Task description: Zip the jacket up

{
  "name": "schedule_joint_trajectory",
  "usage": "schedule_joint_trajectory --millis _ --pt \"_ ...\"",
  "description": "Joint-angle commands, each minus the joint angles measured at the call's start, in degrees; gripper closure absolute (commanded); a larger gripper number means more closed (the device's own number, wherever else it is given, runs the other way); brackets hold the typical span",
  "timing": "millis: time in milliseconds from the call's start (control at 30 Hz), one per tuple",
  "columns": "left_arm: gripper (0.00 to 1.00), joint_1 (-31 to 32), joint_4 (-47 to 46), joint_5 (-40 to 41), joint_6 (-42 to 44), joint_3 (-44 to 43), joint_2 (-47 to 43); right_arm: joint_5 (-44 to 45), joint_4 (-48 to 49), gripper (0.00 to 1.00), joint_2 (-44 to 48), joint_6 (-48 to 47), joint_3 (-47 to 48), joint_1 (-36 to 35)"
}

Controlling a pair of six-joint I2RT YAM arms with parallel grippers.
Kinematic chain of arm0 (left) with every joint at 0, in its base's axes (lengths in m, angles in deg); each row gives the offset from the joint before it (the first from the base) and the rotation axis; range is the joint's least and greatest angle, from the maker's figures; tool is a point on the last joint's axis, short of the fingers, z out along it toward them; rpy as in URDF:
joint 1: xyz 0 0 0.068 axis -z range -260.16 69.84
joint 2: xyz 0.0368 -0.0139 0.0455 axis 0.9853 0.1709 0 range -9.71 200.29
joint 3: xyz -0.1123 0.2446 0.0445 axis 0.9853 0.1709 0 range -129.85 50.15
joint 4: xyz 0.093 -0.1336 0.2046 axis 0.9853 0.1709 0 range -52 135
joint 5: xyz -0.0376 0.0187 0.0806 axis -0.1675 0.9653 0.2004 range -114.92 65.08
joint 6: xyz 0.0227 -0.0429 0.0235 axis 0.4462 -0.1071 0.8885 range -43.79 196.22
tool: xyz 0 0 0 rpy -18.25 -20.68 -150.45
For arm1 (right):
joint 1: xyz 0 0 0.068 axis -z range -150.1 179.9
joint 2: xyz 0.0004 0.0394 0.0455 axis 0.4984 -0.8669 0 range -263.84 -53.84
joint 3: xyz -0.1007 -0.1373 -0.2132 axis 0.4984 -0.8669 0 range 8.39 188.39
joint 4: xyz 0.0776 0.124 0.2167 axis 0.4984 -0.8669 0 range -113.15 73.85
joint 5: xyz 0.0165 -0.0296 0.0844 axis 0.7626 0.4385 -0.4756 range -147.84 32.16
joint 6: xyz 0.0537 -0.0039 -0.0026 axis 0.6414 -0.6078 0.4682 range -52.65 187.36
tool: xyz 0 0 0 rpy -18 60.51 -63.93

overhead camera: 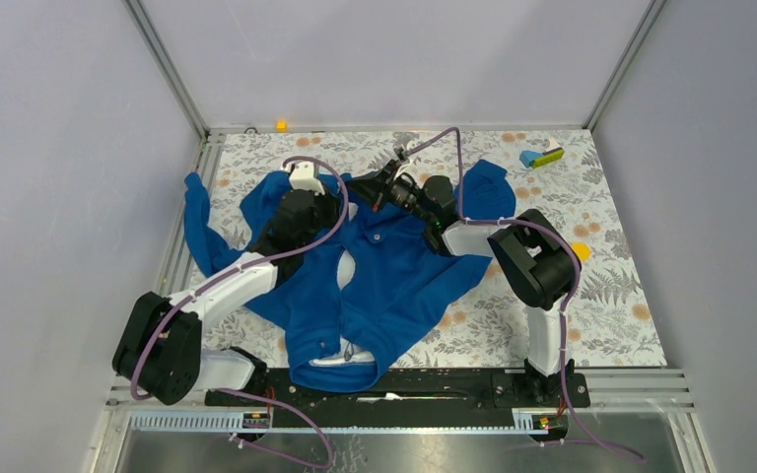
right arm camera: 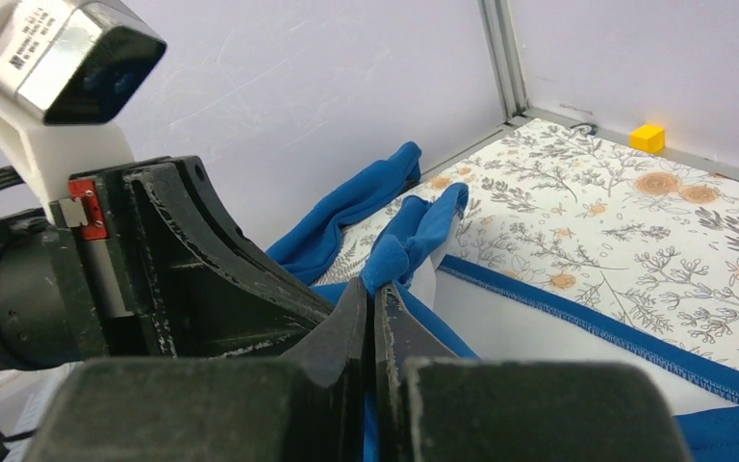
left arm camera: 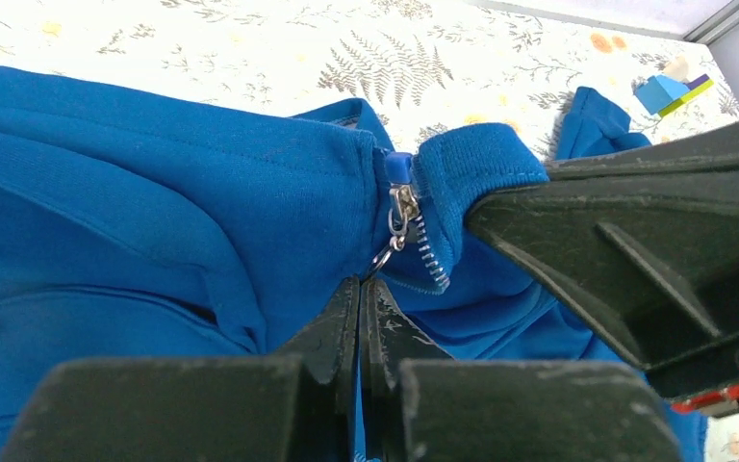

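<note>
The royal-blue jacket (overhead camera: 399,281) lies spread on the floral table, its white collar lining at the near edge. In the left wrist view the silver zipper slider (left arm camera: 402,206) sits at the end of the teeth, under a blue tab. Its pull ring (left arm camera: 386,259) runs into the tips of my left gripper (left arm camera: 361,287), which is shut on it. My right gripper (right arm camera: 377,294) is shut on a bunched fold of the jacket's edge (right arm camera: 414,236) right beside the zipper. From above, the left gripper (overhead camera: 340,205) and right gripper (overhead camera: 368,190) meet nose to nose at the far end of the jacket.
A blue and yellow-green block (overhead camera: 542,157) lies at the far right of the table, also seen as the block (left arm camera: 672,91). A small yellow cube (right arm camera: 647,138) sits by the back wall frame. A yellow object (overhead camera: 581,251) lies beside the right arm.
</note>
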Motion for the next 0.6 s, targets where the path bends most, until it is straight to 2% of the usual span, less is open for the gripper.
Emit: schedule_joint_trajectory --millis 0,167,333,433,500,533,567 --pt "1.0 -0.1 11.3 -1.7 -4.1 -5.0 5.2 8.8 12.9 1.0 0.7 3.8 3.2 0.3" --pt "1.0 -0.1 14.4 -5.6 -6.2 -9.6 8.3 15.1 20.8 1.0 -2.6 8.5 2.5 0.0" --pt "1.0 0.5 19.8 -5.4 -8.9 -9.7 6.7 23.2 21.5 1.0 -3.6 8.3 1.8 -0.2" --pt "1.0 0.2 20.4 -4.7 -9.6 -7.2 3.9 19.9 21.7 1.0 -4.6 7.7 4.0 0.1" --pt "1.0 -1.0 19.3 -7.7 -8.5 -6.6 1.8 15.1 22.3 1.0 -5.0 7.5 4.5 0.3" --pt "0.96 -2.0 18.5 -10.7 -8.2 -6.7 0.8 12.8 23.0 1.0 -5.0 7.0 4.0 0.3" --pt "0.83 -3.1 18.1 -13.0 -8.5 -7.0 0.0 11.0 23.5 1.0 -4.9 6.7 3.4 0.4"
